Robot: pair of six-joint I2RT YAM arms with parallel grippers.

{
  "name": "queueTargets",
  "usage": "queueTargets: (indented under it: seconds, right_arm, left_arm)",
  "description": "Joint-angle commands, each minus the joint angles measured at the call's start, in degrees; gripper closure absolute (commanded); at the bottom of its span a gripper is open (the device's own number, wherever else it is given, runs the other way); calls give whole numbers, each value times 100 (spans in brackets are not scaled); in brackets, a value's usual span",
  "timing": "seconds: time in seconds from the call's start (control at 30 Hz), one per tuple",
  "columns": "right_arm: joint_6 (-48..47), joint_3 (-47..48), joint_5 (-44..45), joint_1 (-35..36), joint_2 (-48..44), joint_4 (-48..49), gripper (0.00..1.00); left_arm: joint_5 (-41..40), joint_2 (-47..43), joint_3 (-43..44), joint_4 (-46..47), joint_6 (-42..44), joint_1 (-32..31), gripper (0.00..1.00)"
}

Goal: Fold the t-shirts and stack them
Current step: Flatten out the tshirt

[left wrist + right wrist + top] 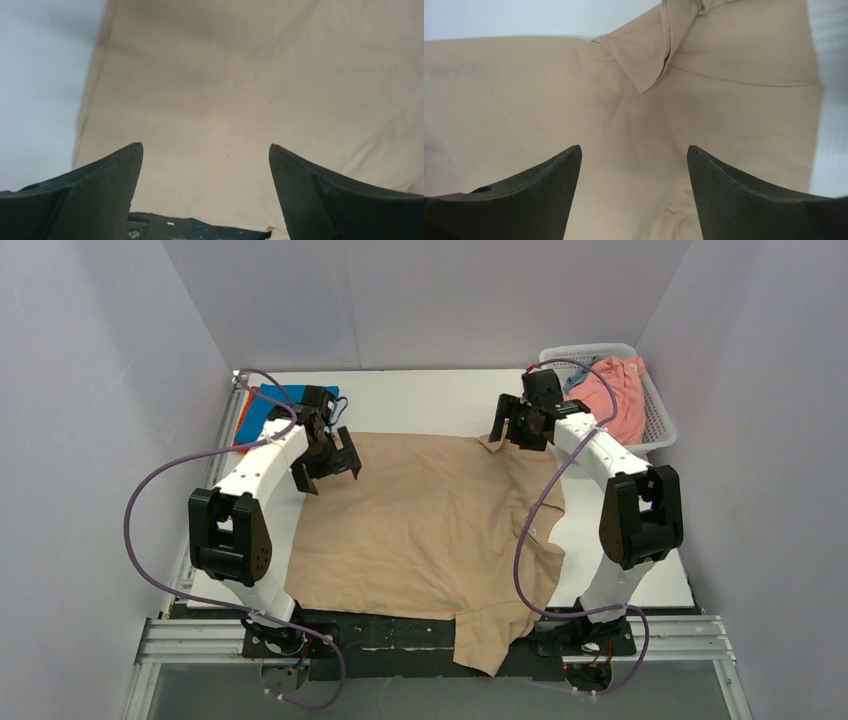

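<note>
A beige-tan t-shirt lies spread flat across the table, its near part hanging over the front edge. My left gripper hovers open above the shirt's far left corner; in the left wrist view nothing is between its fingers. My right gripper hovers open above the far right corner, where a small flap is folded over; it is empty too. A salmon pink shirt lies in the white mesh basket. Folded blue and orange-red shirts lie at the far left.
The basket stands at the far right corner against the wall. Grey walls close in the table on three sides. A metal rail runs along the front edge by the arm bases. White tabletop shows behind the beige shirt.
</note>
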Motion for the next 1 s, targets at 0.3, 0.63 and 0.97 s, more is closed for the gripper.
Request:
queueTargets:
  seconds: [0.3,0.63,0.97]
  right_arm:
    - [1044,447,-418,-62,1320,1020,16]
    - [1063,2063,-258,-158,2661,1099,17]
    - [638,5633,-28,-190,4232,-284,17]
  left_arm:
    - [996,-539,-2529,657,-347,-195,2]
    - [731,-530,-2836,529,-356,-193,2]
    - [355,-566,-2622,186,-226,-195,2]
